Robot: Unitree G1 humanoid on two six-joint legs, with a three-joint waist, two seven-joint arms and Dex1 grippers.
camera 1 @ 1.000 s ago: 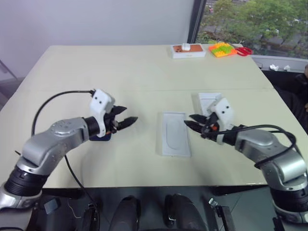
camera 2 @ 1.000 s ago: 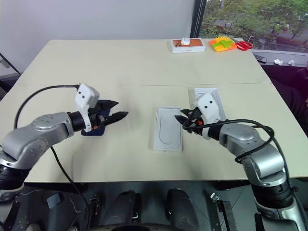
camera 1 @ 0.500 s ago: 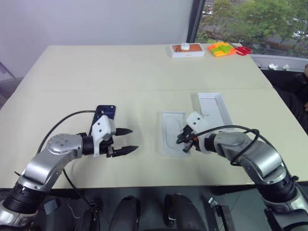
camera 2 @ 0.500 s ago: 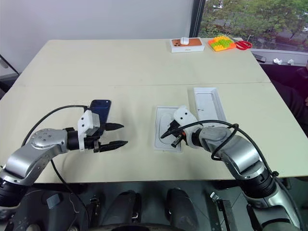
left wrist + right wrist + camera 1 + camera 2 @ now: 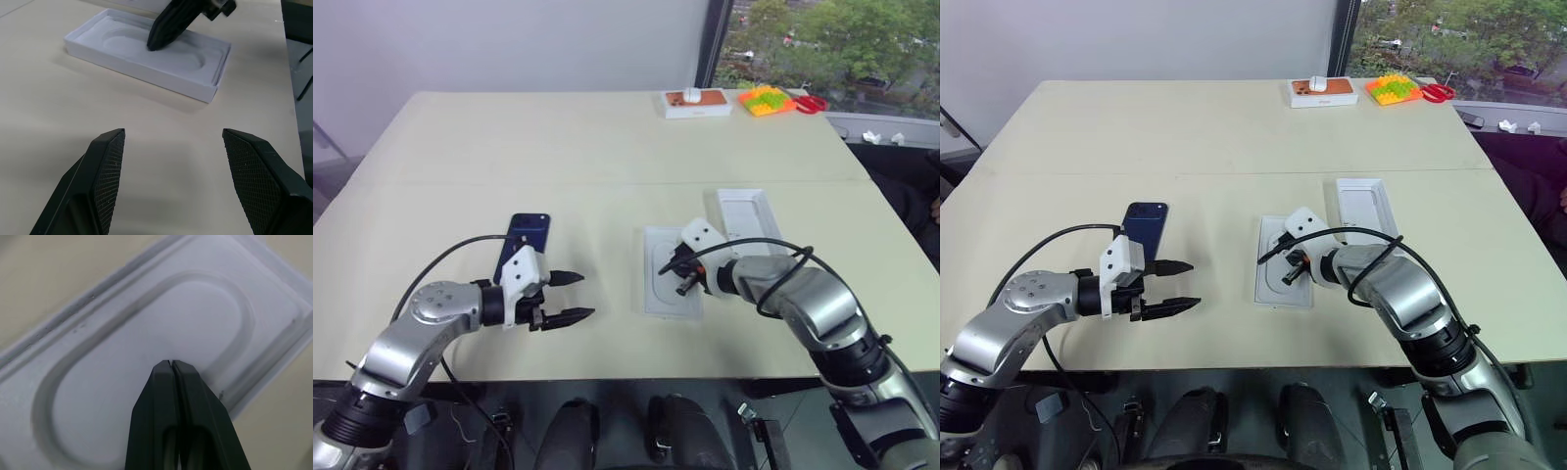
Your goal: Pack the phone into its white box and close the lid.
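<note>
The dark navy phone (image 5: 528, 238) lies flat on the table at the left. My left gripper (image 5: 585, 296) hovers open and empty, nearer than the phone and a little to its right, pointing at the middle of the table. A white insert (image 5: 672, 305) with an oval recess lies at the middle. My right gripper (image 5: 169, 363) is shut with nothing in it, its tip down on the recess (image 5: 151, 46). A shallow white rectangular shell (image 5: 744, 211) lies open side up behind and right of the insert. Whether it is the white box or the lid I cannot tell.
At the far right of the table stand a small white box with an orange top (image 5: 696, 103), a yellow-green toy block (image 5: 763, 99) and red scissors (image 5: 811, 102). A seam (image 5: 509, 183) crosses the table. The near edge (image 5: 607, 378) is close under both arms.
My left gripper has drawn back and sunk toward the near edge, uncovering the phone. My right gripper has come down and to the left onto the insert, and has closed.
</note>
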